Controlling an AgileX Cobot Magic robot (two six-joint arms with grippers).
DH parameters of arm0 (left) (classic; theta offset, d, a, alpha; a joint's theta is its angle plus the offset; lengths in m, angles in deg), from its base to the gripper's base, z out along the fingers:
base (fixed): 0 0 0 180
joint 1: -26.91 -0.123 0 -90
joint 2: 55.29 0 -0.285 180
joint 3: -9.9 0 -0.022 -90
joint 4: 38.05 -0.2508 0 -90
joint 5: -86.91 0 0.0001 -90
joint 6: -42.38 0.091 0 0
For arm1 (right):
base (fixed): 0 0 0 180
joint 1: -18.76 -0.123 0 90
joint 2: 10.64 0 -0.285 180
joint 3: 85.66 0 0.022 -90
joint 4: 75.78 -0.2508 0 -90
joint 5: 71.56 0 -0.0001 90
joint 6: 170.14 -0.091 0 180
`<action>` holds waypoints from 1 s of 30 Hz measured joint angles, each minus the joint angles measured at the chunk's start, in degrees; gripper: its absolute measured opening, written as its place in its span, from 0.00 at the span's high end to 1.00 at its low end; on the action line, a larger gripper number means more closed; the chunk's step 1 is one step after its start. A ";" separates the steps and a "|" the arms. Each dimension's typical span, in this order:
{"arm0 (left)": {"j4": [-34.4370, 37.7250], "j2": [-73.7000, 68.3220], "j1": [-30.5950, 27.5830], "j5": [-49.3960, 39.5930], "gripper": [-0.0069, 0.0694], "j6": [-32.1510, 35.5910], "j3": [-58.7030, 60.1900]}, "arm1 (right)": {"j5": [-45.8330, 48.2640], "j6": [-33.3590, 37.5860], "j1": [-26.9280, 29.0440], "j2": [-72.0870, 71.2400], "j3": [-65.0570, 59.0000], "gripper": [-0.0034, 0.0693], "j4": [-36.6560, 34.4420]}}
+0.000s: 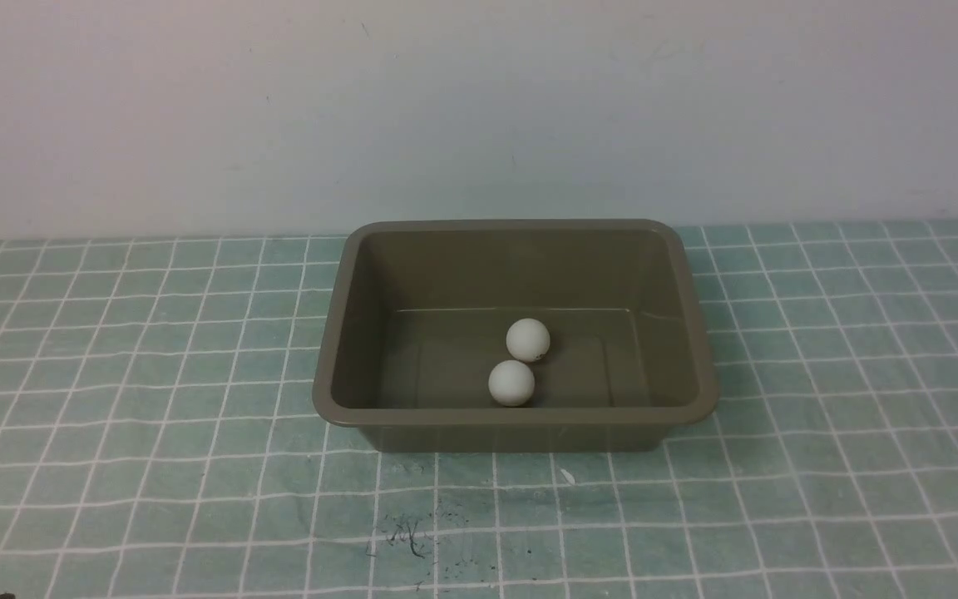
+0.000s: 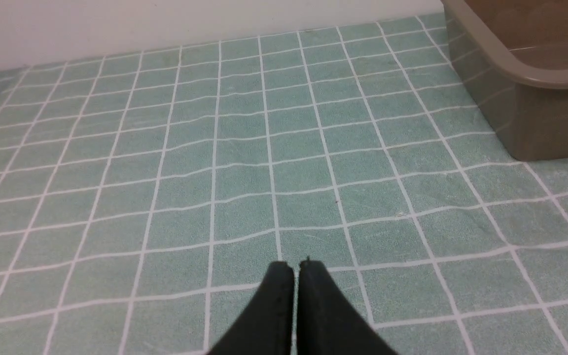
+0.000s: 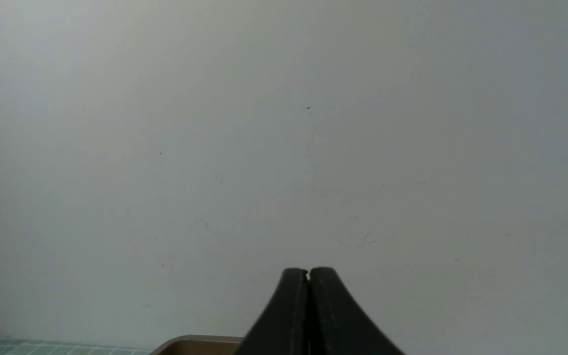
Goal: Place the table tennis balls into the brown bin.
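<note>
The brown bin (image 1: 515, 416) stands in the middle of the table in the front view. Both table tennis balls lie on its floor, touching or nearly so: one (image 1: 527, 339) with a tiny dark mark, the other (image 1: 511, 383) nearer the front wall. Neither arm shows in the front view. In the left wrist view my left gripper (image 2: 296, 265) is shut and empty above bare cloth, with a corner of the brown bin (image 2: 515, 74) off to one side. My right gripper (image 3: 308, 271) is shut and empty, facing the wall, with the brown bin's rim (image 3: 200, 343) just showing below it.
A teal cloth with a white grid (image 1: 155, 399) covers the table. A plain pale wall (image 1: 479, 108) stands close behind the bin. Small dark specks (image 1: 404, 532) mark the cloth in front of the bin.
</note>
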 joint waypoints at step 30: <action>0.01 0.00 -0.05 -0.05 0.92 0.00 0.00 | 2.76 2.81 18.08 0.00 -23.09 0.97 6.42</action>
